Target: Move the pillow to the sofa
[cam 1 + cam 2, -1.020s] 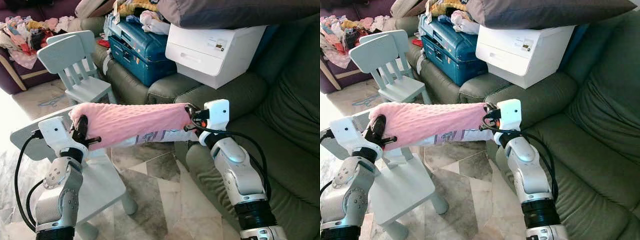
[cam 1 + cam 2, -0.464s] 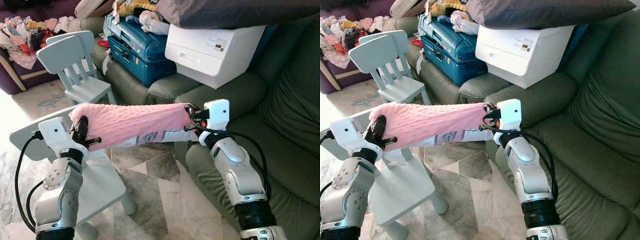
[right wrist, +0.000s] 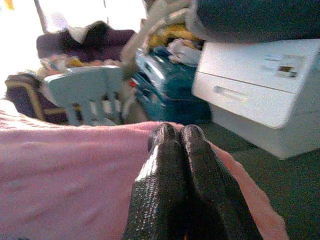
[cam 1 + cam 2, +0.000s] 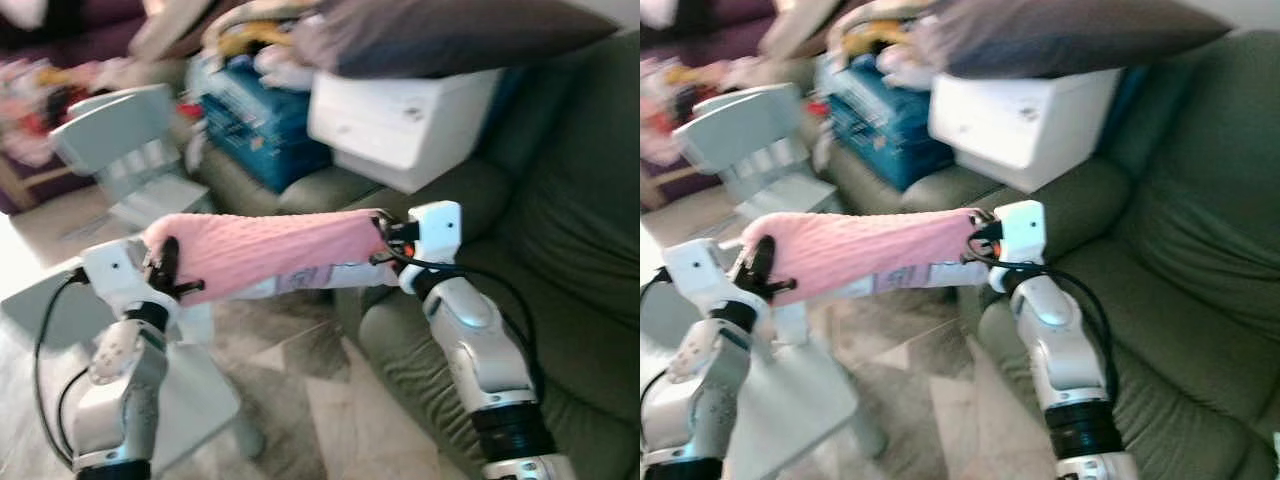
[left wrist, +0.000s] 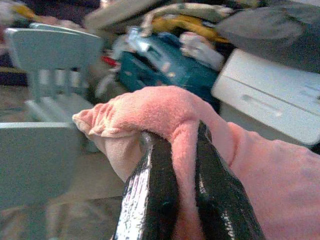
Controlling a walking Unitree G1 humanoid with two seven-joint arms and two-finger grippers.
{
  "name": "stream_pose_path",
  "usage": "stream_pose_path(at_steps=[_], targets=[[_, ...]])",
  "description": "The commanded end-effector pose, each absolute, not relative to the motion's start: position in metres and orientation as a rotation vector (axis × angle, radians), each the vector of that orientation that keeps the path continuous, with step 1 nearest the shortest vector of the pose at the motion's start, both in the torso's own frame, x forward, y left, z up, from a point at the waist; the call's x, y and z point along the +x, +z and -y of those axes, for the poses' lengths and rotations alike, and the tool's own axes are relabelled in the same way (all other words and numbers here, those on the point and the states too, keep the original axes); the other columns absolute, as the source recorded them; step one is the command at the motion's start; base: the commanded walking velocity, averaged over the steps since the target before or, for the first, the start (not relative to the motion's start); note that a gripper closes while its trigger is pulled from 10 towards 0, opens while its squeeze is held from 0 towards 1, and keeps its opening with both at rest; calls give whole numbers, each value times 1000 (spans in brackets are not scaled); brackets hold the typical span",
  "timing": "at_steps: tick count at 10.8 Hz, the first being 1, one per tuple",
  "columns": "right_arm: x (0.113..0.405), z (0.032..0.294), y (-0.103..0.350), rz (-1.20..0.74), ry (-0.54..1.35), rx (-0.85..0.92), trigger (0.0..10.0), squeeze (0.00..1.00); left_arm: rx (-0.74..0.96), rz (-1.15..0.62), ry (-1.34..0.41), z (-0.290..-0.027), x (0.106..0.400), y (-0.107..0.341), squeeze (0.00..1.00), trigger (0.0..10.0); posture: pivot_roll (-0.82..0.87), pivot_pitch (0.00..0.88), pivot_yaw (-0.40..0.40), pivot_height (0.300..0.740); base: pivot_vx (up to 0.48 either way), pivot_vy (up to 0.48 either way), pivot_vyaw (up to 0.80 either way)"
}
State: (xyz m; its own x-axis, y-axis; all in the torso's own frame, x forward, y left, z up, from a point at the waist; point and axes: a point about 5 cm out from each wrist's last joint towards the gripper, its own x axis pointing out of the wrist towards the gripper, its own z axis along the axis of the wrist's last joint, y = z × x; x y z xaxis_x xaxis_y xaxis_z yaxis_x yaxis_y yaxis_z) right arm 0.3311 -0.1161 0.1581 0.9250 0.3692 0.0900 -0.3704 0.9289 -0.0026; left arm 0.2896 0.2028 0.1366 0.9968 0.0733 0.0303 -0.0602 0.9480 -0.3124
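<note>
A long pink pillow [image 4: 265,252] with a nubby cover hangs stretched between both arms, above the floor and beside the dark green sofa [image 4: 560,290]. My left gripper [image 4: 165,258] is shut on its left end; in the left wrist view the black fingers [image 5: 150,195] pinch a fold of pink fabric [image 5: 165,115]. At the pillow's right end my right gripper [image 4: 382,232] is shut on the cloth, its fingers [image 3: 170,175] pressed together over the pink cover [image 3: 65,170]. The picture is blurred.
A pale blue child's chair [image 4: 140,400] stands under my left arm and another [image 4: 125,150] behind it. On the sofa sit a white storage box, a blue suitcase [image 4: 250,120], clothes and a grey cushion [image 4: 450,35]. Tiled floor [image 4: 330,410] lies between.
The whole picture has shifted left and blurred, so the camera has turned right toward the sofa. Both grippers still hold the pillow the same way.
</note>
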Motion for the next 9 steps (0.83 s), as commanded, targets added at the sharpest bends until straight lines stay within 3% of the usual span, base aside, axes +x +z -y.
stream_pose_path(at_steps=[1, 9], targets=[[331, 114, 166, 119, 377, 25, 10000, 0, -294, 65, 94, -212, 287, 141, 0, 10000, -249, 0, 58, 740, 319, 0, 0], [330, 113, 165, 117, 378, 27, 10000, 0, -298, 58, 88, -210, 287, 140, 0, 10000, -248, 0, 61, 740, 317, 0, -66]])
